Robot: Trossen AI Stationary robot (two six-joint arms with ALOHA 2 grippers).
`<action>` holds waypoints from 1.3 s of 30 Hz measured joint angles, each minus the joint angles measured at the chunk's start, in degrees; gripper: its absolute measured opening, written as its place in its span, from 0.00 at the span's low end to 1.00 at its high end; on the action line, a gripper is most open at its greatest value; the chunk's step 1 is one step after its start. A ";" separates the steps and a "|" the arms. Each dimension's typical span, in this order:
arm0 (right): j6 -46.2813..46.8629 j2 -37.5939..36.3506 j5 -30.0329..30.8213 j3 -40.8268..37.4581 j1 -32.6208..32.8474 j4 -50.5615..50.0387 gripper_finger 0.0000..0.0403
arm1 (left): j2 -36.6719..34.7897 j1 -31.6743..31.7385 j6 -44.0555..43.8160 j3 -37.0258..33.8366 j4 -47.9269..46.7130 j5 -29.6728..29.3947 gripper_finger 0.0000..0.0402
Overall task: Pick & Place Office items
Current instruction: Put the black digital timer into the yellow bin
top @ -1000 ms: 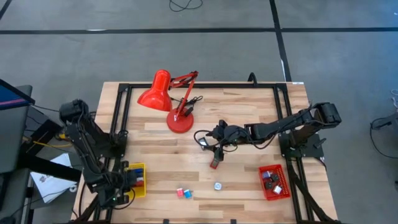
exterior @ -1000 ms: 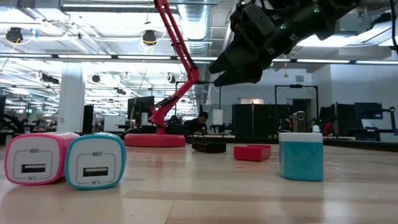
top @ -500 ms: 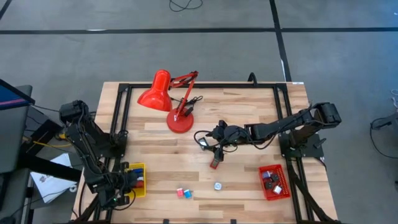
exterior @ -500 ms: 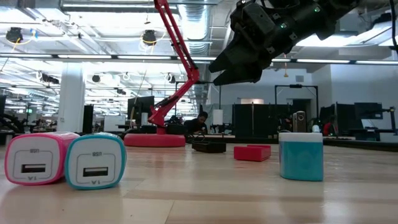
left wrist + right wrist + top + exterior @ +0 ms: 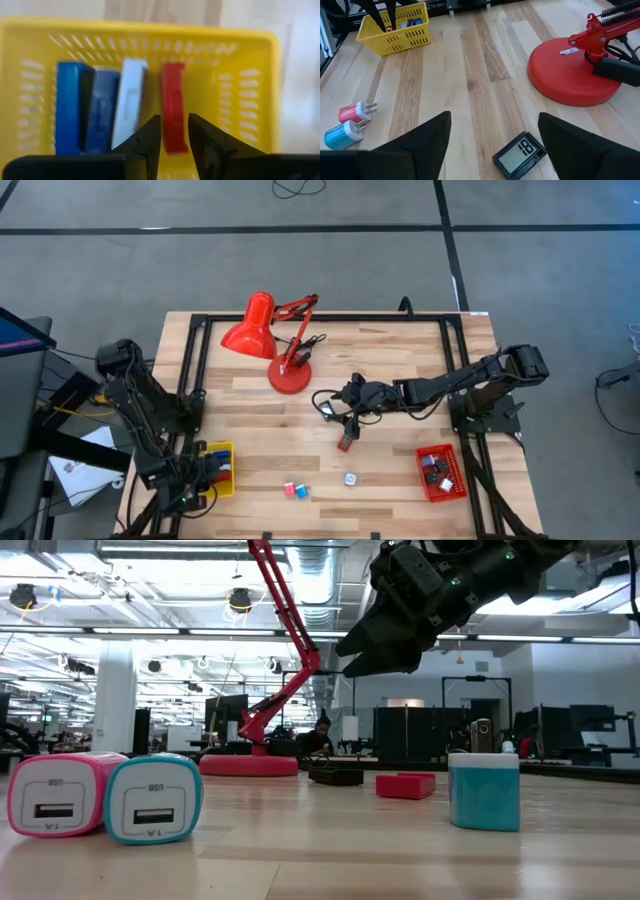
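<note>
I'm running a place step on the left side and lining up a pick on the right. My left gripper (image 5: 174, 142) is hanging over the yellow tray (image 5: 250, 90), fingers (image 5: 145, 145) standing just a narrow gap apart, gripping nothing I can see. The red block (image 5: 172, 112) is lying in the tray right under them, next to a white block (image 5: 127, 107) and two blue blocks (image 5: 82, 112). Looks to me like the drop's done, so next I'm needing to lift that arm clear w/o snagging the tray wall.

My right gripper (image 5: 492, 135) is hovering mid-table w/ jaws wide and empty, near the red lamp base (image 5: 572, 75). A small black display gadget (image 5: 520, 155) is lying on the wood between its fingers, below them. I'm judging that's the next pick: go straight down and close on it.

Still loose on the table: pink and blue chargers (image 5: 350, 125), side by side. Red tray (image 5: 441, 473) is sitting by the right arm, already carrying a few items.
</note>
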 joint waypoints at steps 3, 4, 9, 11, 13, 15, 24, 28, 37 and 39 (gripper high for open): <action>0.26 0.00 0.00 0.00 0.00 0.00 0.72 | -2.97 -0.02 -0.02 0.00 0.02 2.81 0.23; 0.91 0.00 -0.02 0.00 0.00 -0.02 0.72 | -4.38 -0.02 -0.01 0.00 0.00 2.79 0.23; 3.85 -0.02 -2.16 0.04 -0.32 -2.10 0.72 | -12.86 0.70 0.31 0.00 -1.71 -5.28 0.23; 4.10 -0.02 -4.50 0.04 -0.67 -4.29 0.72 | -16.01 2.01 0.43 0.00 -2.79 -10.85 0.23; 6.94 -0.02 -6.65 0.04 -1.27 -6.56 0.72 | -18.59 4.22 2.36 0.00 -3.82 -14.56 0.23; 11.33 0.04 -7.23 0.04 -2.08 -8.55 0.72 | -20.28 7.29 7.52 0.00 -4.00 -16.40 0.23; 14.00 5.95 -3.54 0.04 -2.52 -7.78 0.72 | -21.38 24.25 26.20 0.00 -2.30 -19.73 0.23; 15.18 9.71 -1.58 0.04 -1.89 -3.43 0.72 | -21.38 30.10 27.37 0.00 -2.33 -19.71 0.23; 14.70 16.08 7.44 3.04 1.61 -0.81 0.72 | -21.36 34.45 27.49 0.00 -2.38 -19.67 0.23; 16.33 16.21 10.56 3.43 2.42 -1.70 0.72 | -21.36 34.41 27.49 0.00 -2.48 -19.67 0.23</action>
